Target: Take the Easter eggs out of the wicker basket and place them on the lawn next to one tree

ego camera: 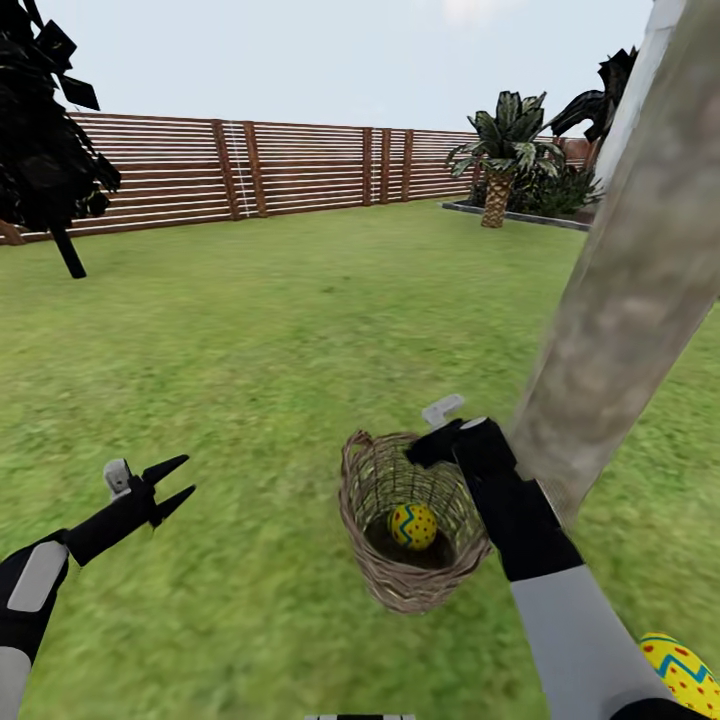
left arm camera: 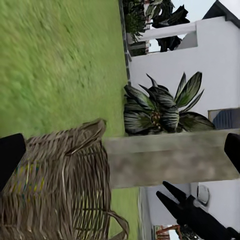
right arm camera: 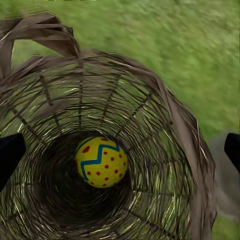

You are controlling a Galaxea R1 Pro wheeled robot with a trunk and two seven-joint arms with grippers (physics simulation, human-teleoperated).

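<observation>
Deep inside basket (right arm camera: 165, 125), egg (right arm camera: 101, 161) centred between right fingers (right arm camera: 10, 155), spread wide, empty.

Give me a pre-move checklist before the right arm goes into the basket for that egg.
1. Right gripper over the wicker basket mouth: ok, it hangs at the rim.
2. Fingers open: ok, the fingertips sit wide at both edges of the right wrist view.
3. Egg in basket visible and unobstructed: ok, lying alone at the bottom.
4. Basket upright: ok in the head view.
5. Left gripper clear of the basket: ok, open, off to the side over the lawn.
6. Other eggs by the tree: cannot tell; one egg on the grass near the trunk, the third unaccounted for.
</observation>
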